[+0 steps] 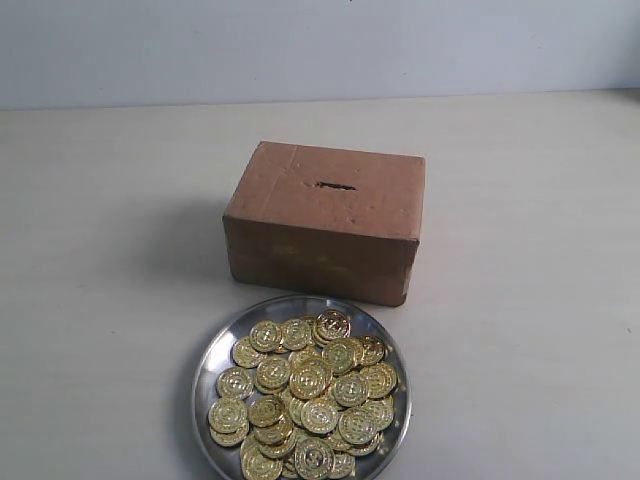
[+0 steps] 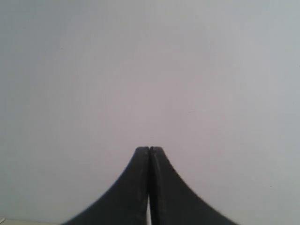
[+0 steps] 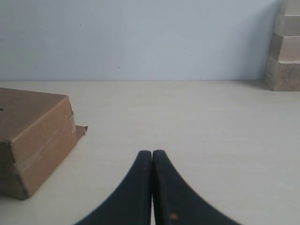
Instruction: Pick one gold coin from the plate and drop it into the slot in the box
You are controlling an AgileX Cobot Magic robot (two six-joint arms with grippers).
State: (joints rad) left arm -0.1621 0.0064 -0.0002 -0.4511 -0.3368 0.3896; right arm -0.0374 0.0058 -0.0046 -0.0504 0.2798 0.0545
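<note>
A round silver plate heaped with several gold coins sits at the front middle of the table in the exterior view. Just behind it stands the brown cardboard box, with the dark slot in its top face. Neither gripper shows in the exterior view. My left gripper is shut, black fingertips pressed together with nothing between them, facing a blank pale wall. My right gripper is also shut and empty, hovering over the table with the box off to one side.
Stacked tan wooden blocks stand at the table's far edge in the right wrist view. A pale wall runs behind the table. A small torn cardboard flap sticks out at the box's base.
</note>
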